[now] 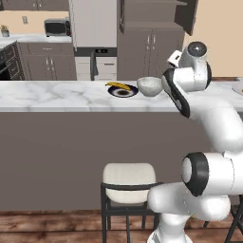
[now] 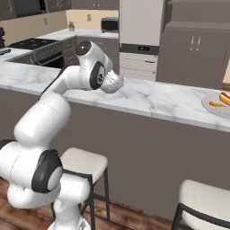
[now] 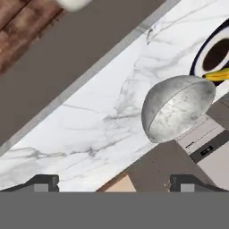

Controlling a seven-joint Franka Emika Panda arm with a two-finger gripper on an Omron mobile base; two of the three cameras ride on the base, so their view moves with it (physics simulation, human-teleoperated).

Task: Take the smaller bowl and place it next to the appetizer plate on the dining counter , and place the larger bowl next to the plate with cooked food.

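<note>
Left base view first: smaller bowl (image 1: 150,86) sitting upright on the dining counter (image 1: 57,95), just beside the appetizer plate (image 1: 123,90) with its yellow piece, maybe touching at the rim, hard to call. White arm bent up right next to the bowl, on its right side. Stool (image 1: 129,190) parked below the counter front.

Right base view: same marbled top from the other side, arm's elbow and wrist blocking the bowl's spot. Over at the right edge, the plate with cooked food (image 2: 218,104) with orange and red bits on it, well apart from where the arm is. Nothing next to that plate yet.

Hand view: gripper (image 3: 114,183) with both dark tips spread wide at the bottom, nothing between them, so open and empty. Grey speckled bowl a bit beyond the tips, dark plate edge right behind it.

Looks like the first half is pretty much done, small bowl parked by the appetizer. Second half not started, going by that bare spot near the cooked food. Next up, probably: lift clear without knocking the bowl, then go hunting for the larger bowl and carry it over to the right end.
</note>
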